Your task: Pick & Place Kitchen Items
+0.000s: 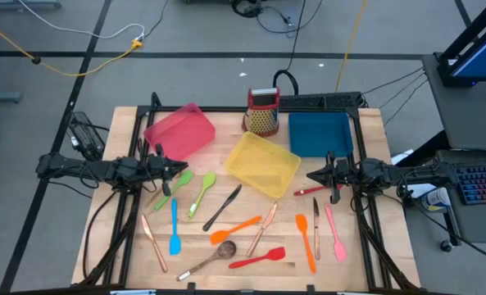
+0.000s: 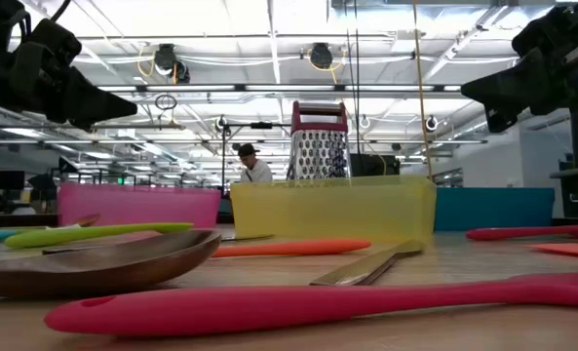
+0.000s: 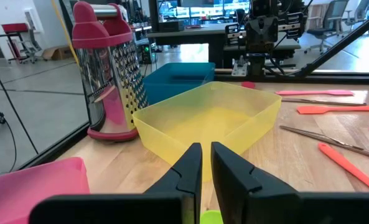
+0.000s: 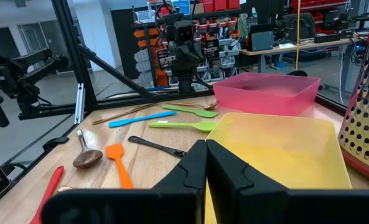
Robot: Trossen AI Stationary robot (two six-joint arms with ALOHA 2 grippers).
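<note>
Many slim kitchen items lie flat on the wooden table's near half: two green spoons (image 1: 203, 192), a black knife (image 1: 224, 206), a blue spatula (image 1: 174, 229), orange spatulas (image 1: 234, 229), a brown spoon (image 1: 214, 258), a red spatula (image 1: 259, 258), a pink spatula (image 1: 335, 233) and copper cutlery (image 1: 263, 228). My left gripper (image 1: 179, 168) hovers level at the table's left, above a green spoon's bowl (image 3: 212, 218). Its fingers (image 3: 190, 163) are nearly together with nothing between them. My right gripper (image 1: 311, 174) hovers level at the right, shut and empty (image 4: 206, 146).
A pink tray (image 1: 179, 129), a yellow tray (image 1: 263, 164) and a blue tray (image 1: 320, 133) stand across the table's far half. A red-topped metal grater (image 1: 263, 111) is upright behind the yellow tray. Black frame rails run along both sides. A person shows far off in the room (image 2: 252, 166).
</note>
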